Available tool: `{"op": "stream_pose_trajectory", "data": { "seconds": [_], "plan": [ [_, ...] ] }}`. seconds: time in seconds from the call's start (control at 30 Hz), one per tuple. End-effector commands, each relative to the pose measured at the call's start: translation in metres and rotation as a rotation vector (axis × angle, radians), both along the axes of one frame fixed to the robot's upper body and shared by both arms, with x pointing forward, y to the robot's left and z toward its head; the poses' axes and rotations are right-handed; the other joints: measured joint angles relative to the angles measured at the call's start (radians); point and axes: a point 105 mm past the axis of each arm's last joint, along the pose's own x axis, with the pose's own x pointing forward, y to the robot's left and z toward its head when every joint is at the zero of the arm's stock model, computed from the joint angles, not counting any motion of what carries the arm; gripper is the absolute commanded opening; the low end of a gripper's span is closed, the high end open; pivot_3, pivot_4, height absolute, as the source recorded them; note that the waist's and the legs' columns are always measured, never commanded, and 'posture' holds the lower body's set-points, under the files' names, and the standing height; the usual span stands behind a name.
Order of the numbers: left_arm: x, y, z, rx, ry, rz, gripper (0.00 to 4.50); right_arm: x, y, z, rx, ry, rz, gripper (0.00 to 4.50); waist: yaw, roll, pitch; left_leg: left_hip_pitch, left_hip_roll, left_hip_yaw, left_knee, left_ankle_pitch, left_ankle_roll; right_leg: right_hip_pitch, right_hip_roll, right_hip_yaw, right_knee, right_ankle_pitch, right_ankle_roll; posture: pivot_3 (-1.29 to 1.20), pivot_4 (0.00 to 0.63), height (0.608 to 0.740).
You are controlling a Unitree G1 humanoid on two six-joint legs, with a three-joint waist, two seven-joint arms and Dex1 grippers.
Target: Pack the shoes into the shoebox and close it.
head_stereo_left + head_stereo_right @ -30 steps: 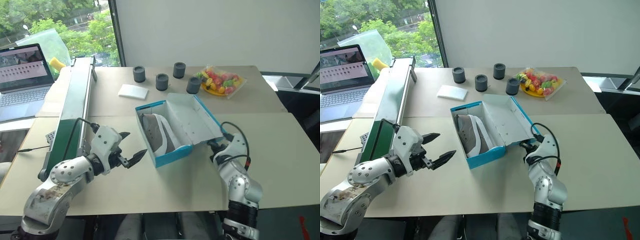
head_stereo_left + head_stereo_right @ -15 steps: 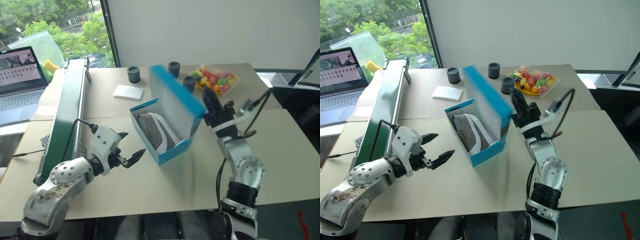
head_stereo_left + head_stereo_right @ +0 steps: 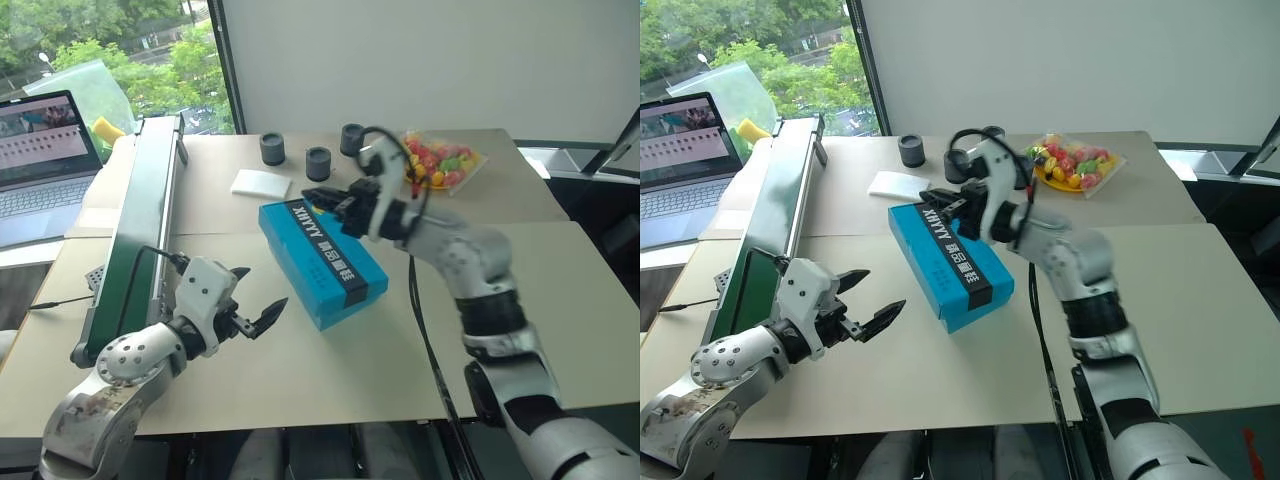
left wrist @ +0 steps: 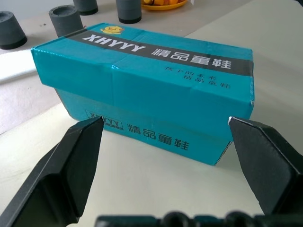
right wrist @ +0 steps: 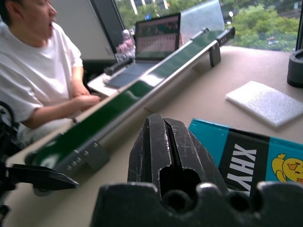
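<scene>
My right gripper (image 3: 320, 195) has its two black fingers pressed together, nothing between them, hovering over the far end of the shoebox (image 3: 322, 261), just above the lid. My left gripper (image 3: 256, 299) is spread wide and holds nothing; it sits near the box's left side, apart from it, fingers pointing toward the box. The blue shoebox lies closed at the middle of the table (image 3: 560, 300), its dark lettered band facing up. I cannot see the shoes. Beyond the box lie a white pad (image 3: 257, 182), dark cylinders (image 3: 272, 149) and a plate of colourful sweets (image 3: 445, 161). Far left runs a green conveyor (image 3: 140, 230), with a laptop (image 3: 45, 150) beyond it; in the right wrist view a person in a white shirt (image 5: 38, 71) sits past the conveyor
</scene>
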Motion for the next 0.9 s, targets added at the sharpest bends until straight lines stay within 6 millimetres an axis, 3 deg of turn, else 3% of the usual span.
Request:
{"op": "stream_pose_trajectory", "data": {
  "seconds": [0.03,0.1,0.2,0.3,0.47,0.53,0.63,0.7,0.83,0.9],
  "plan": [
    [-0.003,-0.002,0.008,-0.002,-0.038,0.006,4.5,0.01,0.013,-0.042,-0.243,0.033,0.012,0.03,0.002,0.0,0.0,-0.002,0.0,0.0,0.0,0.0,0.0,-0.001,0.0,0.0,0.0,0.0,0.0,0.0,0.15,0.74],
    [-0.004,-0.001,0.008,-0.003,-0.042,0.019,4.5,0.009,0.01,-0.081,-0.386,0.151,0.023,0.03,0.004,0.0,0.0,-0.002,0.0,-0.001,0.0,0.0,0.0,-0.001,-0.001,-0.001,-0.001,0.0,0.0,0.0,0.15,0.74],
    [-0.006,0.002,0.007,-0.004,-0.042,0.04,4.5,0.007,0.004,-0.112,-0.501,0.205,0.032,0.03,0.002,-0.001,-0.002,0.0,0.0,-0.002,0.0,0.0,0.0,0.0,-0.002,-0.001,-0.001,0.0,0.0,0.0,0.15,0.74],
    [-0.009,0.003,0.006,-0.006,-0.039,0.057,4.5,0.005,0.004,-0.125,-0.548,0.221,0.06,0.03,0.0,-0.001,-0.006,0.009,0.0,-0.003,-0.002,-0.001,-0.001,0.009,-0.001,-0.001,-0.002,0.0,0.0,0.0,0.15,0.74],
    [-0.01,0.006,0.006,-0.018,-0.047,0.102,4.5,0.007,0.008,-0.127,-0.538,0.219,0.059,0.03,-0.003,0.001,-0.009,0.029,0.001,-0.002,-0.004,-0.001,-0.001,0.029,0.0,-0.002,-0.005,-0.003,-0.001,0.0,0.15,0.74],
    [-0.008,0.009,0.008,-0.035,-0.062,0.131,4.5,0.016,0.011,-0.109,-0.448,0.202,0.02,0.03,-0.003,0.001,-0.009,0.035,0.001,-0.002,-0.005,-0.002,-0.001,0.035,0.0,-0.002,-0.005,-0.008,0.005,0.0,0.15,0.74],
    [-0.002,0.019,0.014,-0.07,-0.101,0.214,4.5,0.026,0.017,-0.06,-0.211,0.171,0.003,0.03,-0.002,0.001,-0.009,0.035,0.001,-0.004,-0.006,-0.001,-0.001,0.035,0.0,-0.002,-0.005,-0.008,0.005,0.0,0.15,0.74],
    [0.003,0.029,0.02,-0.114,-0.133,0.291,4.5,0.025,0.015,-0.011,0.029,0.16,0.032,0.03,0.0,0.002,-0.007,0.033,0.001,-0.005,-0.006,-0.001,-0.001,0.033,0.0,-0.002,-0.005,-0.006,0.002,0.0,0.15,0.74],
    [0.01,0.045,0.027,-0.168,-0.173,0.422,4.5,0.01,-0.011,0.048,0.33,0.131,0.092,0.03,0.004,0.002,-0.006,0.013,0.0,-0.006,-0.003,-0.001,-0.001,0.014,0.0,-0.003,-0.001,-0.002,-0.001,0.0,0.15,0.74],
    [0.012,0.051,0.03,-0.211,-0.187,0.478,4.5,-0.003,-0.029,0.064,0.417,0.109,0.115,0.03,0.008,0.002,-0.007,0.006,0.0,-0.006,-0.003,-0.002,-0.001,0.007,-0.001,-0.003,-0.002,-0.002,0.0,0.0,0.15,0.74]
  ]
}}
